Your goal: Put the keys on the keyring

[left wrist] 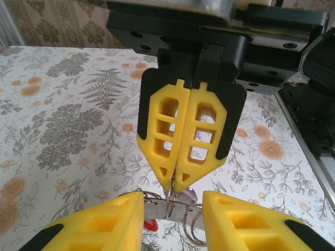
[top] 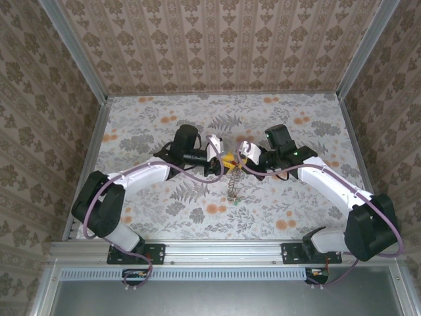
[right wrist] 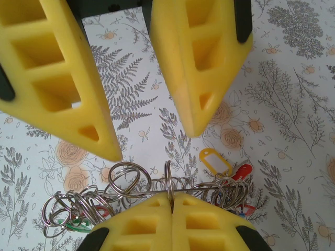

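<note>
The keyring, a thin silvery wire hoop, stands edge-on well above the tabletop, pinched between the closed jaws of the right gripper. A tangle of small split rings bunches along it to either side, round, shiny and overlapping. The keys lie among them, showing mostly as coloured plastic heads: a red one to the right, a sliver of green low on the left. A yellow tag, rounded with a clear window, hangs just beyond.

The left gripper faces the right one with its jaws parted, one blocky yellow latticed finger on each side of the bunch. I cannot tell whether they touch it.

The tabletop is a pale sheet printed with grey ferns and orange flowers.
</note>
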{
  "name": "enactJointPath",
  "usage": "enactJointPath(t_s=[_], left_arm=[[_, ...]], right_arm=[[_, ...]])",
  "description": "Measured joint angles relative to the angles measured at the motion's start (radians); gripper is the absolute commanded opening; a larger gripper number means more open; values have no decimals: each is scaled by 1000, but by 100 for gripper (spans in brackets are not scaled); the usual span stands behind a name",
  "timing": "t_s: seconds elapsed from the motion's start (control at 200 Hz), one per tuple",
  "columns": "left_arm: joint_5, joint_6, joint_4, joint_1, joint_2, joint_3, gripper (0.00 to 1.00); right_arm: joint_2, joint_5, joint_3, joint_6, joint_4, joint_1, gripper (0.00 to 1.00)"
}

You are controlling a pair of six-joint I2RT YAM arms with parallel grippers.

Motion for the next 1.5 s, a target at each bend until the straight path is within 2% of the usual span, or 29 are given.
enactJointPath(t_s=[0.36,0.945,1.03,1.125,1.26,1.36,1.5], left_arm=[[-1,58,-114,-2,48,64,29],[-3,78,-144,-8,78,85,22],[-3,80,-144,-9,81,92,12],[1,82,-145,-9,85,95,0],[4,87,-140,-9,86,95,0],[3,82,-126,-10,86,92,0],[8,51,-43,-11,86,54,0]], right_arm=[[0,-5,-2,-4,9,0,0],[-7,-34,-11,-8,45,0,0],[-7,-34,-11,-8,45,0,1],[-7,-34,-11,-8,45,-1,4],[-11,-34,-18,-7,58,-7,9],[-24,-46,-48,5,96,-19,17],[-37,-86,-96,20,162,-42,20]])
